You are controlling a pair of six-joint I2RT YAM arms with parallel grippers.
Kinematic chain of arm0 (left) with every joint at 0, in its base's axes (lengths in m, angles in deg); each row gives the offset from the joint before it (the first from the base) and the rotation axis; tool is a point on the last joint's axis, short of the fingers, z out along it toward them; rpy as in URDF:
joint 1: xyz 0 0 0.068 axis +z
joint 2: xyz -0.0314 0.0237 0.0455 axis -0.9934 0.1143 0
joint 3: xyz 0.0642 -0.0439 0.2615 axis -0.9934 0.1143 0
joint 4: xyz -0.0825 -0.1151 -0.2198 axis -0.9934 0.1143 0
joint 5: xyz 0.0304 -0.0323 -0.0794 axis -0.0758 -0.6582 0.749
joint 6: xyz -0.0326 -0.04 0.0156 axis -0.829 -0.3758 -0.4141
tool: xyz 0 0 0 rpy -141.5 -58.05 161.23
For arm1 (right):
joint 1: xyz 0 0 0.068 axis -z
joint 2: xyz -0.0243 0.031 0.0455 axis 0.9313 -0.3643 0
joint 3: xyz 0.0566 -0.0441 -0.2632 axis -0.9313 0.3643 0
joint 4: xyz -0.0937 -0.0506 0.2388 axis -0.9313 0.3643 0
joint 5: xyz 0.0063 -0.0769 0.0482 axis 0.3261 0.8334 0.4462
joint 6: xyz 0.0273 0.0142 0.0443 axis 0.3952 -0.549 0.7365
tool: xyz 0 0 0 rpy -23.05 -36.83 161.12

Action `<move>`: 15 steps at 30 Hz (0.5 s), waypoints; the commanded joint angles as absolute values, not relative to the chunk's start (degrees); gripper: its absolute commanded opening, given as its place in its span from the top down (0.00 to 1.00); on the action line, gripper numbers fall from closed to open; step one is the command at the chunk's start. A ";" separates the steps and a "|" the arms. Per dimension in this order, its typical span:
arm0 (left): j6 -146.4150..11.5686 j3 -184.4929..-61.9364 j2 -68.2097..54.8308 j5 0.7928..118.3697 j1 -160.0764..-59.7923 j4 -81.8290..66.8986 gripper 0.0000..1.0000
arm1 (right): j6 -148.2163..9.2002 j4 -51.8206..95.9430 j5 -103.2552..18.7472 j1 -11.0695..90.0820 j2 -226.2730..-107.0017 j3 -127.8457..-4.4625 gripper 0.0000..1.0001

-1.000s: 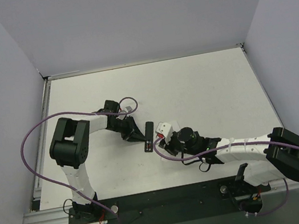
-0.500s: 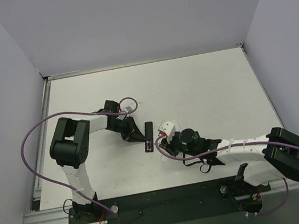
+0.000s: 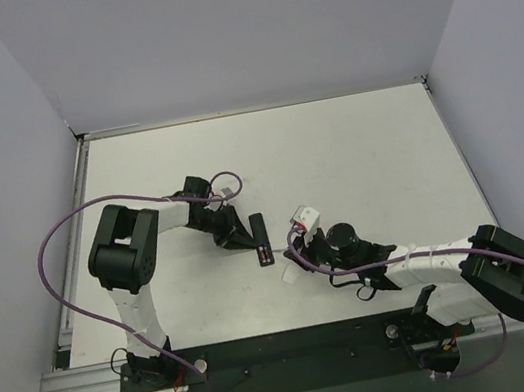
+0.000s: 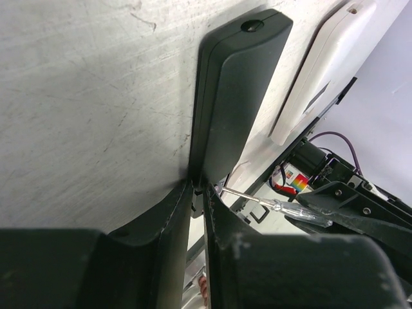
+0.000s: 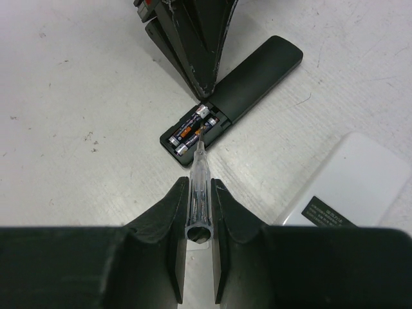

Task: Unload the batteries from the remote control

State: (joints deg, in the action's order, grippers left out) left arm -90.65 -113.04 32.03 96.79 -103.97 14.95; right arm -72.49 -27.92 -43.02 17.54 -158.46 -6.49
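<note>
The right pincer (image 5: 197, 187) is closed on the clear handle of a screwdriver (image 5: 199, 161), which projects straight ahead of its fingertips. The batteries (image 5: 188, 134) lie directly ahead of this pincer, side by side in the open bay at the near end of the remote control (image 5: 254, 80). The blade tip rests at the nearer cell; actual contact cannot be confirmed.

Long axis: both cells run parallel to the remote control's length, slanting from ahead-left to ahead-right of the right pincer. The tool shaft therefore meets them obliquely, not end-on.

The left pincer (image 4: 198, 187) is clamped on the remote control's side edge, just beyond the bay, pinning it to the tabletop (image 5: 77, 129).

The right arm is the working arm. Judgement: prying calls for levering a cell end upward, across its axis.
</note>
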 commanded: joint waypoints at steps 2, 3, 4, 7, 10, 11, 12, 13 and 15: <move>-90.03 -113.27 33.66 94.30 -104.79 14.50 0.77 | -67.01 -32.23 -47.62 19.41 -158.07 -4.58 1.00; -89.95 -113.27 33.66 94.39 -104.88 14.41 0.76 | -66.57 -32.76 -47.97 19.68 -157.98 -4.32 1.00; -89.95 -113.27 33.66 94.47 -104.88 14.41 0.77 | -65.96 -33.81 -48.41 20.03 -157.98 -4.06 1.00; -89.95 -113.27 33.74 94.47 -105.06 14.33 0.77 | -64.02 -35.04 -50.78 21.26 -158.15 -4.23 1.00; -90.03 -113.27 33.75 94.65 -105.14 14.15 0.77 | -62.18 -35.49 -52.28 22.05 -158.24 -4.84 1.00; -90.03 -113.27 33.74 94.56 -105.14 14.15 0.76 | -61.82 -35.40 -52.45 22.14 -158.16 -5.11 1.00; -90.12 -113.27 33.74 94.56 -105.14 14.06 0.77 | -62.17 -34.01 -52.63 21.79 -157.98 -5.63 1.00; -90.12 -113.19 33.74 94.56 -105.14 13.98 0.77 | -63.39 -31.99 -52.54 21.18 -157.72 -6.33 1.00; -90.30 -113.18 33.66 94.65 -105.23 13.80 0.77 | -69.16 -24.20 -50.27 19.16 -156.75 -9.49 1.00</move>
State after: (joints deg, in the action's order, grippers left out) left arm -91.18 -113.04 32.21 97.16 -104.38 14.82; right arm -64.57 -30.50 -48.35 21.96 -158.44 -4.78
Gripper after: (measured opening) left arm 0.235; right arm 0.116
